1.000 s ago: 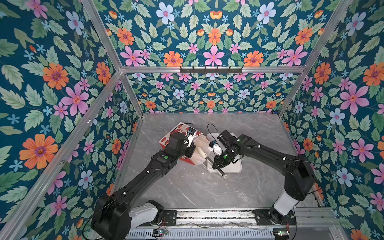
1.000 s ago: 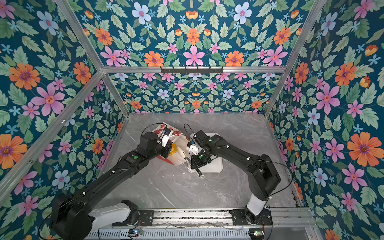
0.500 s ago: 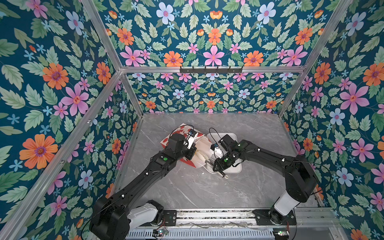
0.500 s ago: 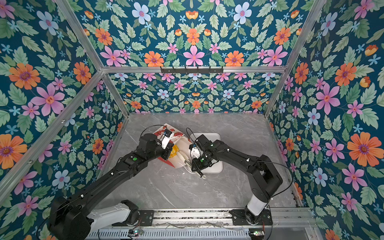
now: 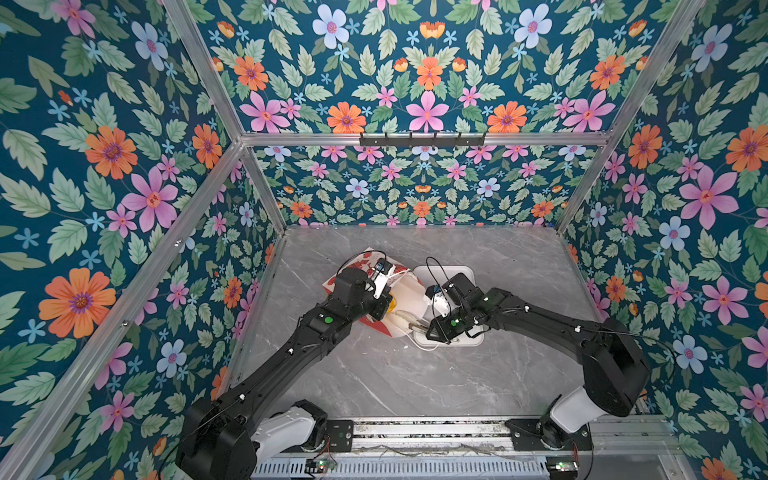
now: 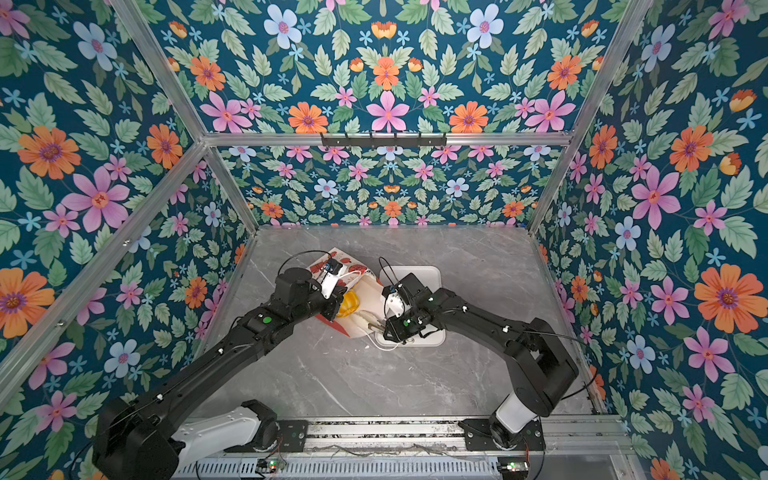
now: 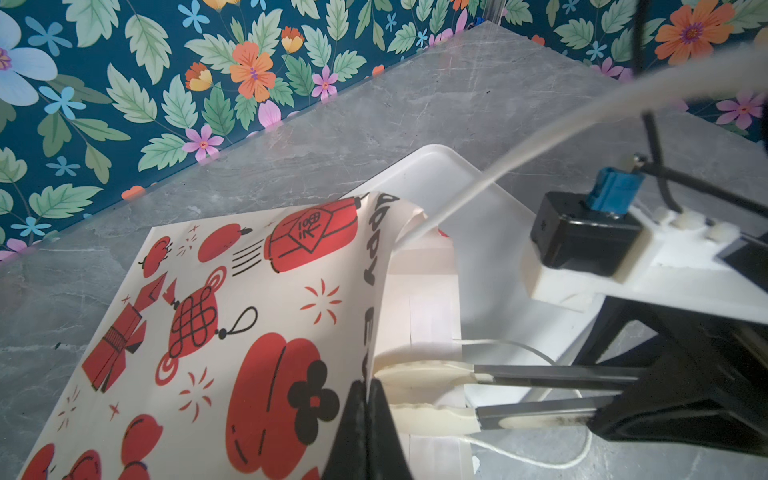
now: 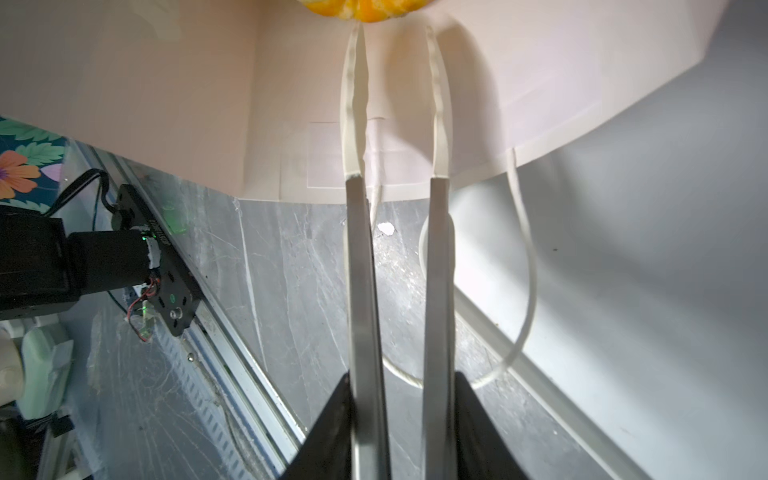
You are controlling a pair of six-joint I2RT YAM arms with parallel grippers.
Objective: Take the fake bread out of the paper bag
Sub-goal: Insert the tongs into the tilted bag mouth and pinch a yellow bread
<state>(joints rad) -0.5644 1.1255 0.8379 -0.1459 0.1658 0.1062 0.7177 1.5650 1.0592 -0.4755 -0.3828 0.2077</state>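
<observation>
The left gripper (image 7: pixel 368 388) is clamped on the rim of the bag (image 7: pixel 232 311). The right gripper (image 8: pixel 392 31), narrowly parted and empty, reaches into its mouth. In a top view, bread (image 6: pixel 348 303) lies inside, at that gripper's 10 o'clock.

In both top views, just left of centre, the left arm hides much of the paper bag (image 5: pixel 409 291). Of the fake bread (image 6: pixel 348 302) only a yellow patch shows in the bag's mouth, too small to tell its kind. The right arm covers most of the white tray (image 5: pixel 457 272). The right wrist view cuts the bread off at the frame's edge, so no count is possible. In the left wrist view a cord handle (image 7: pixel 582 120) is blurred, and the left gripper (image 7: pixel 366 388) runs off the edge.
</observation>
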